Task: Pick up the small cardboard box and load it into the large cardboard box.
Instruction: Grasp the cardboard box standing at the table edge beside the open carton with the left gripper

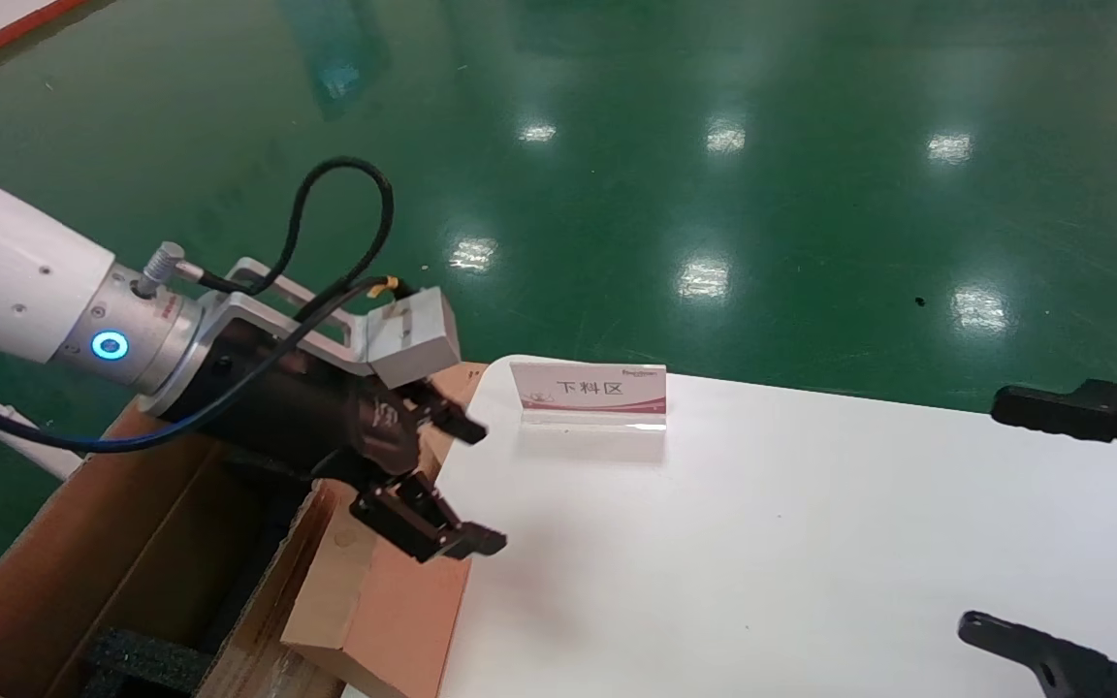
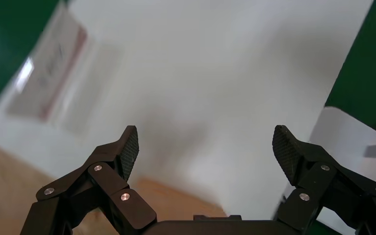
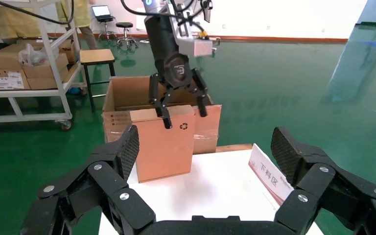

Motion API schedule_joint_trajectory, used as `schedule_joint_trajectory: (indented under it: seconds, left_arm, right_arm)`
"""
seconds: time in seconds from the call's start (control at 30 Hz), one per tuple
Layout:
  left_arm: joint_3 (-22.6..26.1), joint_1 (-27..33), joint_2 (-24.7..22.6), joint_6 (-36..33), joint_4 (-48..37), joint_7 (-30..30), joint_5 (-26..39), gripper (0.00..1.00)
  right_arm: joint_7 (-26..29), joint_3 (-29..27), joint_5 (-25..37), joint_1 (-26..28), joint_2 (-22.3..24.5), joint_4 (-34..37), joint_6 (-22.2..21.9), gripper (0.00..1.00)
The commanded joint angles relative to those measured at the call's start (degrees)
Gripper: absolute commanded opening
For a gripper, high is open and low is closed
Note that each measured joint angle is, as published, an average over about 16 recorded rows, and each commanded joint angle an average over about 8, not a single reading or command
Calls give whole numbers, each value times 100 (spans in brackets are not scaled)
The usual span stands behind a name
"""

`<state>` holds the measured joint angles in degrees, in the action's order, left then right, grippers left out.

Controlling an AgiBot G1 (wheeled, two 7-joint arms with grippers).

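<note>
Fingers of the left gripper (image 1: 457,485) stand apart, empty, hovering at the upper edge of the small cardboard box (image 3: 162,143); those of the right gripper (image 3: 205,147) are likewise spread and idle, parked over the near right of the tabletop (image 1: 811,543).

Large cardboard box (image 1: 122,543): deep brown corrugated carton standing beside the tabletop on the left, flaps up, black foam inside.

Small cardboard box: slim, plain brown, black recycling symbol near one top corner. It stands upright on the tabletop's left edge, against the carton.

Assessment: likely light and stiff, with smooth faces. Best hold appears to be across the thin top edge, pinching the two broad faces; toppling is the risk.

Sign (image 1: 590,392): stands behind, well clear.
</note>
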<state>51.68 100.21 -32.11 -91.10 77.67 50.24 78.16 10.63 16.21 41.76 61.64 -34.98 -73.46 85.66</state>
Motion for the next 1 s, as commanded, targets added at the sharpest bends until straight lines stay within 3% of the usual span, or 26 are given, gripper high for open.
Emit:
schedule_joint_trajectory:
  seconds: [0.03, 0.33, 0.77, 1.0]
  left_arm:
    - [364, 236, 16, -11, 8, 323, 35, 100]
    - [2247, 1657, -226, -39, 24, 1358, 69, 100]
    - [5216, 3452, -1047, -2, 10, 2918, -343, 100]
    - [6253, 3941, -1375, 105, 4, 3452, -643, 100]
  right_arm:
    - [0, 1, -1, 0, 0, 0, 0, 100]
    - [-2, 5, -3, 1, 2, 0, -2, 100]
    - [-5, 10, -7, 2, 4, 0, -4, 100]
    - [-6, 13, -9, 3, 5, 0, -6, 100]
